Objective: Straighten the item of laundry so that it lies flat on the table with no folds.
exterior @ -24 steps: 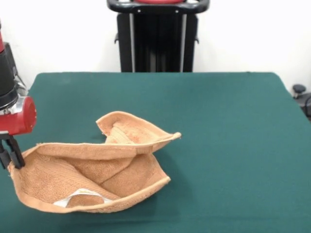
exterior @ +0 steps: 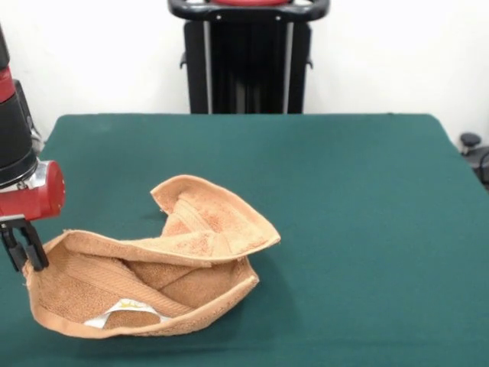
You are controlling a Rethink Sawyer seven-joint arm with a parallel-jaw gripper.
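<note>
Your towel [exterior: 149, 275] sits at the near left of the table [exterior: 359, 191], bunched into an open pouch — label side partly up, nothing flattened yet. The gripper [exterior: 21, 246] pinches its left corner with fingers nearly closed. Beyond and rightward you have wide bare felt — room to spread.

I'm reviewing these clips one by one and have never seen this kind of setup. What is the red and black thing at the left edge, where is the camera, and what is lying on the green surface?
The camera looks across the table toward a black stand at the far side. The red and black part is the robot's arm, ending in a gripper. Its dark fingers sit at the left edge of an orange-tan towel, apparently pinching it. The towel lies crumpled and folded over itself, with a white label showing near its front edge.
</note>
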